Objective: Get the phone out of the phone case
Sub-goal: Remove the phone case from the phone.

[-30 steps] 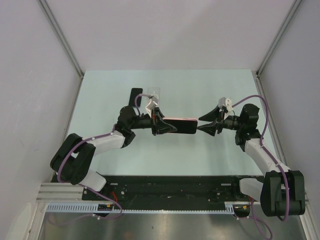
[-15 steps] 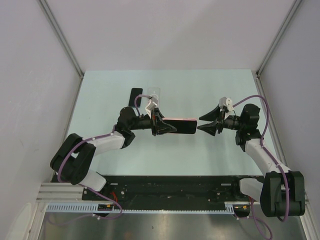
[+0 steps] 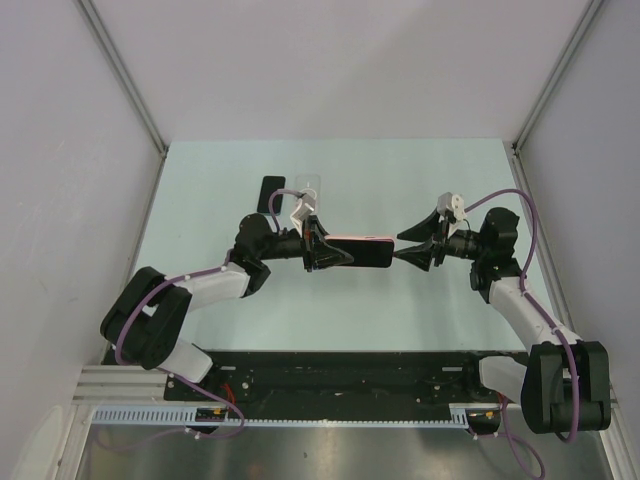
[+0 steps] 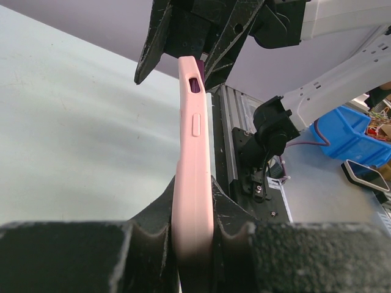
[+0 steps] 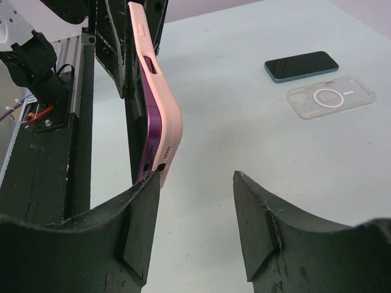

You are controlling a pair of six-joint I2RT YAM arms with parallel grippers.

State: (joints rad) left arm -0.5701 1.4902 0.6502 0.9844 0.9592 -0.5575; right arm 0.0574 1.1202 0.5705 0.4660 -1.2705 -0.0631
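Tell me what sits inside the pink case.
A purple phone sits in the pink case clamped by the left gripper; its edge, bottom ports and black screen show, the screen partly covered by the left fingers.

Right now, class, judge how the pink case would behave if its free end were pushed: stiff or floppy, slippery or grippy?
The pink case is probably stiff while the purple phone fills it: it juts from the left fingers without sagging. Its matte skin looks grippy, not slippery. Its lip likely flexes if peeled.

The left gripper (image 4: 193, 189) hides the low end of the pink phone case (image 4: 192, 122). We see much of the phone's black screen.
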